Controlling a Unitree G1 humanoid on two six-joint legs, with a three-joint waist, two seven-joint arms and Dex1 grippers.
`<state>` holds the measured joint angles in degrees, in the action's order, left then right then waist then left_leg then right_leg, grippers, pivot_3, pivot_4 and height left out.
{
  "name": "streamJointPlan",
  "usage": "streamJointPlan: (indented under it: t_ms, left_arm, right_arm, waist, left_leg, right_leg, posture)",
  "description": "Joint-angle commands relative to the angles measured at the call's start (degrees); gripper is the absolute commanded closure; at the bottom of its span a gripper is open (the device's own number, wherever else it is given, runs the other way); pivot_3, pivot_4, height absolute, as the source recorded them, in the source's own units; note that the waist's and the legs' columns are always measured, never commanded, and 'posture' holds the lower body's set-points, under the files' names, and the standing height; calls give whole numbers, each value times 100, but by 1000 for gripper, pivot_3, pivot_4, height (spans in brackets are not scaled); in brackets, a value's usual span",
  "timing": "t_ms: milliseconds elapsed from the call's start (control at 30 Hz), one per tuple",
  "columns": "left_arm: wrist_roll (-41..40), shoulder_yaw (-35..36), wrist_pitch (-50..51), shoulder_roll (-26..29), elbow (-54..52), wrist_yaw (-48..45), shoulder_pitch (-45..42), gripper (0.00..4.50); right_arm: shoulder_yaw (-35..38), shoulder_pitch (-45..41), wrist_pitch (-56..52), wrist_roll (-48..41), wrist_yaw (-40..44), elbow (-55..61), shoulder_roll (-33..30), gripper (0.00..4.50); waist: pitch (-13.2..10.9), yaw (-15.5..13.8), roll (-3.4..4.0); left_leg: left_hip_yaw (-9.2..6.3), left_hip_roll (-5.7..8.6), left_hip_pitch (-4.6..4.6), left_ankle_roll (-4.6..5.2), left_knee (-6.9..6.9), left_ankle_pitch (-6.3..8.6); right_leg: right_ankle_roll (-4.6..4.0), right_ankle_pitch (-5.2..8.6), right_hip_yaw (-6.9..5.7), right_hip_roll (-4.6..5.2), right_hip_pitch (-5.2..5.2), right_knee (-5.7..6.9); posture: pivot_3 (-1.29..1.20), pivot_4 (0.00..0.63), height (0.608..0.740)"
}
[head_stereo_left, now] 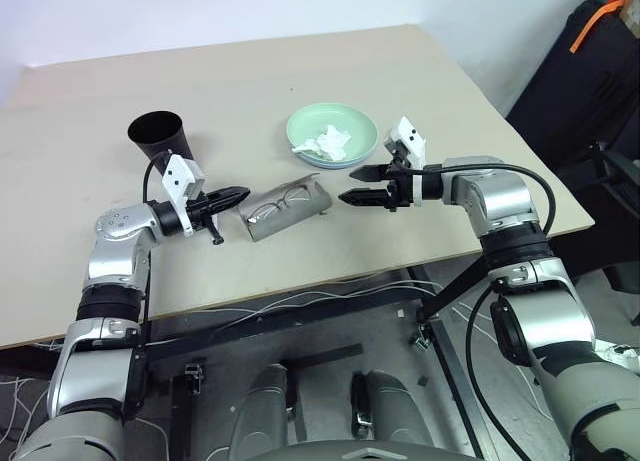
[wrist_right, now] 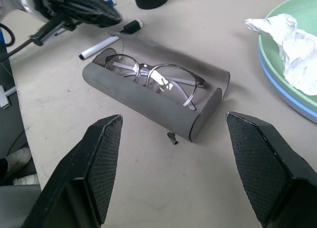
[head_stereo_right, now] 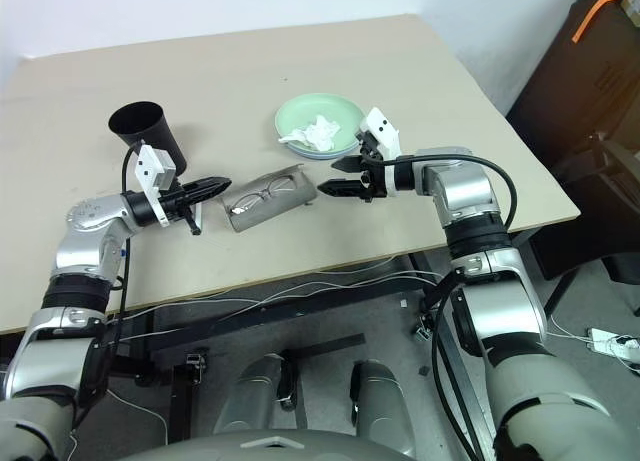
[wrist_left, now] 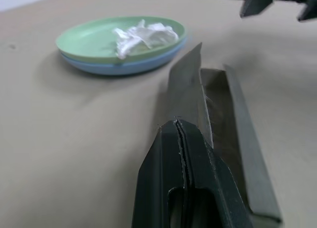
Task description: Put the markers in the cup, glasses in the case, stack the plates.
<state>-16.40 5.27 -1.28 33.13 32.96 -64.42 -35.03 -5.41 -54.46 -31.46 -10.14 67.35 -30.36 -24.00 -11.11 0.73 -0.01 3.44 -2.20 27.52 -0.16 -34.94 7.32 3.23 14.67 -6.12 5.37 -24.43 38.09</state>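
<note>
Between both grippers: case [head_stereo_left: 287, 209] lid-up, glasses [wrist_right: 153, 79] inside, long axis running gripper to gripper. Right gripper [head_stereo_left: 362, 184] spread wide, just off one end; left gripper [head_stereo_left: 232, 196] pressed together, empty, nearer the other.

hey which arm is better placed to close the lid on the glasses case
Probably the left. The right gripper is open and faces the case squarely, with the glasses inside. The left gripper is shut at the case's other end, beside the raised lid.
</note>
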Motion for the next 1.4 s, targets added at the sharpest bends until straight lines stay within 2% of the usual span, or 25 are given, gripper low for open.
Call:
streamJointPlan:
  t_ms: [33,400,567,667,1067,1167,1233,1400]
  left_arm:
    - [9,-110,128,82,-415,-158,122,4482]
    - [-25,-308,205,-4,-913,-265,338,4482]
    - [-87,-186,272,64,-950,-278,332,4482]
    - [-402,82,549,63,-1126,-177,305,4482]
    - [-1071,959,1976,677,-3186,648,1583,4482]
    - [-1424,1436,2425,786,-3747,946,2024,3939]
    - [-1595,1688,2684,857,-4083,1099,2304,3284]
    - [-1737,2284,3128,1039,-4583,1608,2822,1603]
  right_arm:
    - [-11,-88,191,14,-107,83,-41,977]
    - [-34,-201,362,95,-329,-215,-42,977]
    - [-47,-188,427,110,-357,-249,-45,977]
    - [-40,-166,425,70,-334,-193,-37,977]
    - [-95,-74,495,-73,-41,48,68,977]
    - [-119,-151,642,-54,-16,-118,159,977]
    - [-104,-215,690,-88,51,-198,209,977]
    - [-102,-280,785,-137,298,-254,269,977]
  waist:
    - [0,-2,0]
    - [0,2,0]
    - [0,3,1]
    - [-1,4,0]
    - [-4,14,4]
    - [-4,15,5]
    - [-4,17,4]
    - [-4,6,4]
  left_leg:
    - [0,0,0,0,0,0]
    - [4,1,2,3,9,3]
    - [7,0,2,4,8,2]
    - [6,0,2,3,8,3]
    - [7,-4,2,2,20,3]
    - [6,-6,-2,0,38,5]
    - [13,-7,-4,0,72,4]
    - [46,-11,-1,1,86,4]
  right_leg:
    - [-1,0,0,2,0,-2]
    - [-12,3,1,8,-3,-13]
    - [-4,-1,3,6,-3,-13]
    - [-8,1,2,7,-3,-13]
    - [-19,8,9,6,-8,-21]
    - [-27,-2,8,7,-20,-54]
    - [-26,-24,4,10,-18,-100]
    - [-22,-26,5,15,-15,-110]
  posture:
    - [0,150,727]
    - [0,150,727]
    - [0,150,727]
    - [0,150,727]
    - [0,150,727]
    - [0,150,727]
    - [0,150,727]
    - [0,150,727]
